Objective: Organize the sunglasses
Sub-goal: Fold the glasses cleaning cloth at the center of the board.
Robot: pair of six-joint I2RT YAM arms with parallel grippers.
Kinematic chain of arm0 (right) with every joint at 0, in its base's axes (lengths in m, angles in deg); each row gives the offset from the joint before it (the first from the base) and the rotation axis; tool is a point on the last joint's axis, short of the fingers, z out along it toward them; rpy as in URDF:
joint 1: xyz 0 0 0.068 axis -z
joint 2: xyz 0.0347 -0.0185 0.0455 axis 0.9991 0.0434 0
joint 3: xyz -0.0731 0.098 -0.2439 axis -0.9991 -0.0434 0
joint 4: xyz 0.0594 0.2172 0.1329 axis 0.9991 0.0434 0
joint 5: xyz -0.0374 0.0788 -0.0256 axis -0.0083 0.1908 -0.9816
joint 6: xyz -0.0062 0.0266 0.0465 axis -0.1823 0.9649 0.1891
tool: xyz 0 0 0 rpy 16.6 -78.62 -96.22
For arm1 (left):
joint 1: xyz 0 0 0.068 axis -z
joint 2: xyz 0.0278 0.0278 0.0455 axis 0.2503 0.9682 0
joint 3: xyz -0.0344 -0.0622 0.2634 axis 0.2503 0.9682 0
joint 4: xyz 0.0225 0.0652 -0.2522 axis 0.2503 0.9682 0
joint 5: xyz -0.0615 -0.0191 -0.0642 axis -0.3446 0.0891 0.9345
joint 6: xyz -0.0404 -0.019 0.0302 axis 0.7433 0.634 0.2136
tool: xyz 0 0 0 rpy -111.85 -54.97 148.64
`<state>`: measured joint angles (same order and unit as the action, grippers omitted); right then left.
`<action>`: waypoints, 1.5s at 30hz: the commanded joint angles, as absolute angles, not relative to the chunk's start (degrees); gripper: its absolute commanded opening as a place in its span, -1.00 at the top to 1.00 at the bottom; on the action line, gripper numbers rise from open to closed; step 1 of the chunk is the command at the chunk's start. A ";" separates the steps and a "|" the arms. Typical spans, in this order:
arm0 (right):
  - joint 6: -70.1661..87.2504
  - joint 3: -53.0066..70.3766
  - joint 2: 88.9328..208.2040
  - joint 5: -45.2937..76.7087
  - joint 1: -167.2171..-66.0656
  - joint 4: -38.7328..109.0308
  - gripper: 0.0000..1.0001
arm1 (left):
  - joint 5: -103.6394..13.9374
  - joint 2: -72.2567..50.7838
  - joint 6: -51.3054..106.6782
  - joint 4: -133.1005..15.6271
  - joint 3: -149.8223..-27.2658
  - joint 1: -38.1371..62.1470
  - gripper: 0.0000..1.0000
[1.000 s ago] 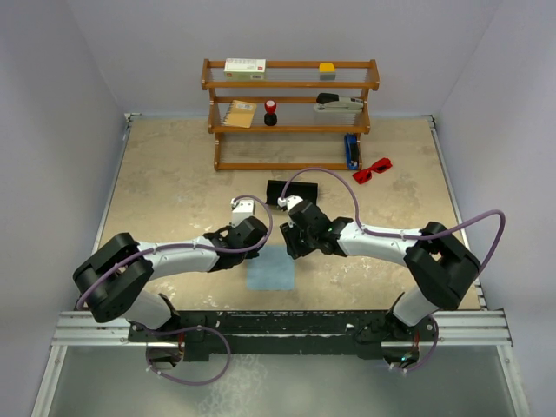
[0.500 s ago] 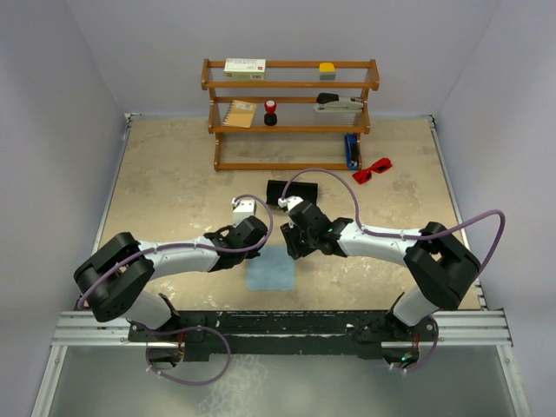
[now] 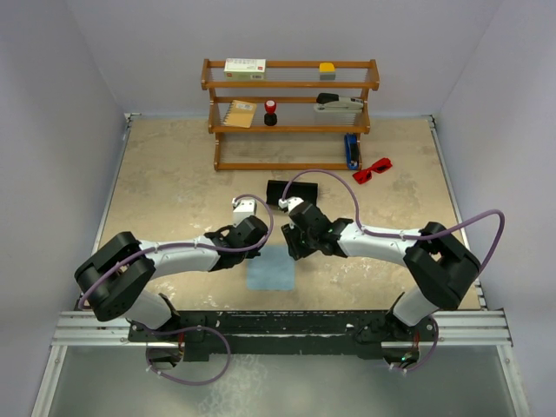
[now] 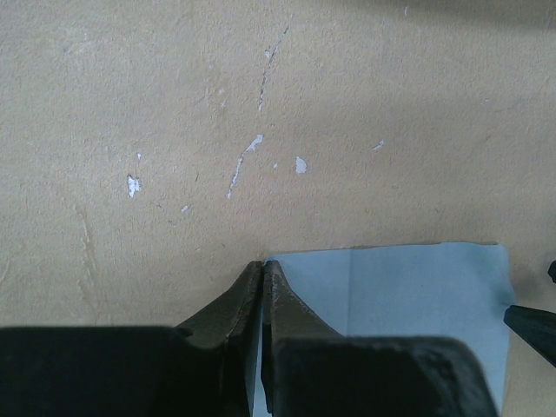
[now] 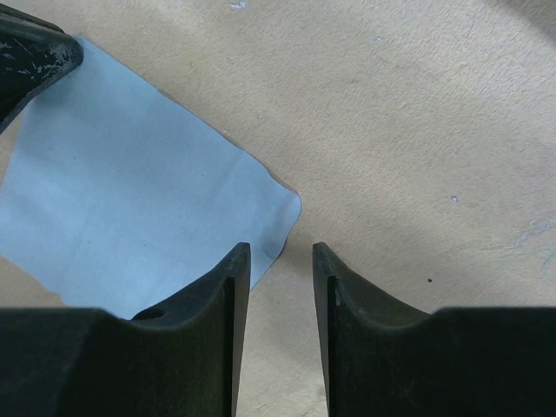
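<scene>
The red sunglasses (image 3: 372, 168) lie on the table at the far right, beside the wooden shelf's foot and far from both grippers. A light blue cloth (image 3: 271, 269) lies flat on the table between the arms. My left gripper (image 3: 253, 251) sits at its far left corner. In the left wrist view the left gripper (image 4: 263, 264) has its jaws pressed together on that corner of the cloth (image 4: 408, 295). My right gripper (image 3: 292, 250) is open; in the right wrist view the right gripper (image 5: 281, 248) stands with its jaws astride the far right corner of the cloth (image 5: 130, 200), empty.
A wooden shelf (image 3: 291, 85) stands at the back with small items on its boards. A black oblong case (image 3: 280, 191) lies just behind the two grippers. A blue object (image 3: 350, 149) leans at the shelf's right foot. Grey walls enclose the table on three sides.
</scene>
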<state>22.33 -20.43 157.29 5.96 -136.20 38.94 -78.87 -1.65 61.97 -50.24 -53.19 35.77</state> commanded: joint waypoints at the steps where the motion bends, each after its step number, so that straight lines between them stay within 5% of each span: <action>1: 22.75 -17.43 156.90 4.38 -135.97 38.59 0.25 | -78.76 -2.17 62.25 -50.48 -54.34 35.53 1.00; 19: 22.60 -15.87 162.44 4.91 -135.28 36.52 0.29 | -78.49 -2.69 62.20 -50.30 -54.39 35.51 1.00; 33: 22.87 -16.21 161.90 6.48 -135.25 36.29 1.00 | -78.12 -2.39 62.02 -50.47 -54.60 35.59 1.00; 42: 22.73 -15.89 160.67 6.31 -135.31 37.00 1.00 | -78.16 -3.32 62.15 -50.26 -55.02 35.60 1.00; 45: 22.86 -15.91 159.84 5.39 -135.28 37.65 0.79 | -78.17 -3.13 62.29 -50.28 -55.06 35.60 1.00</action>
